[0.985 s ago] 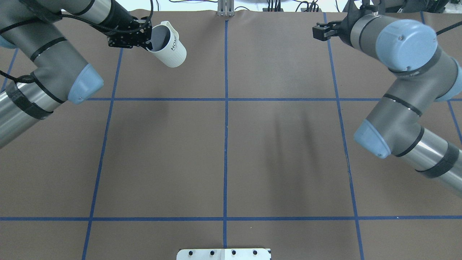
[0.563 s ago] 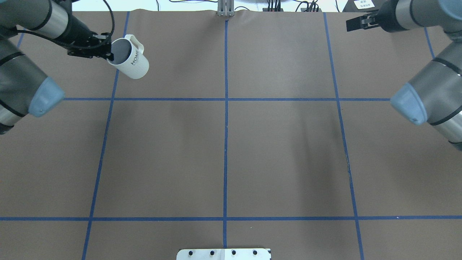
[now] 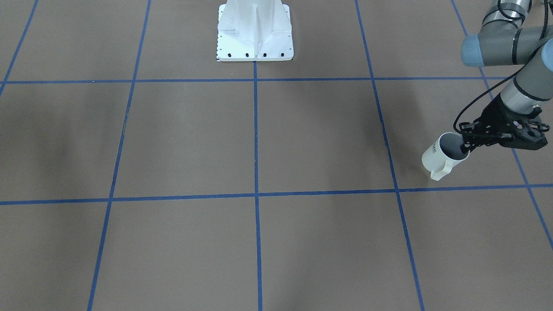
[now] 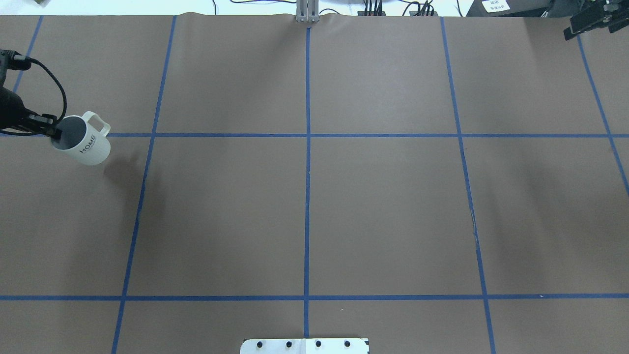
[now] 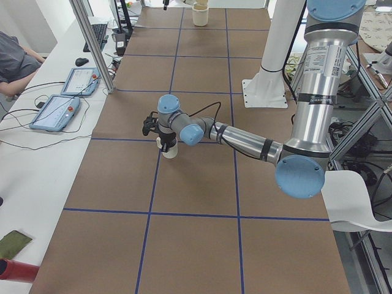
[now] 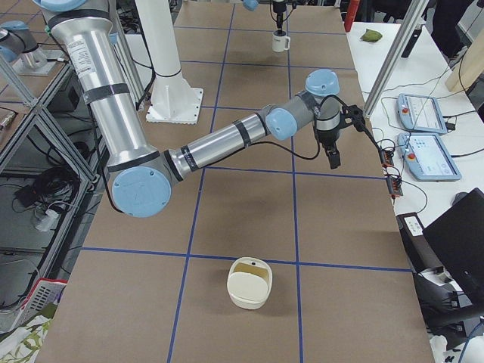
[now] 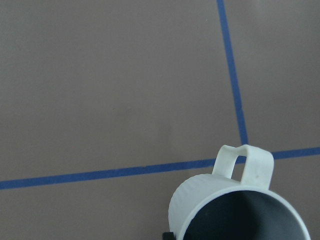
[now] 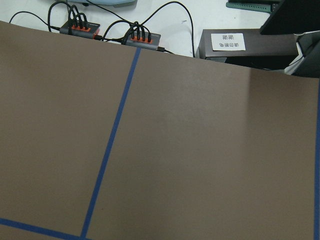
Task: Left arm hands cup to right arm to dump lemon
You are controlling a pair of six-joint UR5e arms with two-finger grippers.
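The white smooth cup [image 4: 89, 145] with "HOME" on its side hangs tilted just above the table at the far left of the overhead view. My left gripper [image 4: 55, 132] is shut on its rim, one finger inside. The cup also shows in the front-facing view [image 3: 437, 159], handle toward the camera, and in the left wrist view [image 7: 235, 200]. Its grey inside looks empty where visible, and no lemon is in view. My right gripper [image 4: 570, 33] is far away at the back right corner. Its fingers look open and empty.
A cream container [image 6: 249, 283] with something yellowish inside stands on the table's end on my right side, outside the overhead view. The robot's white base plate [image 3: 255, 30] is at the near middle edge. Blue tape lines grid the brown table [image 4: 383, 206].
My left arm has swung the cup from the back middle-left out to the left edge and nearer to me. My right arm has drawn back to the back right corner.
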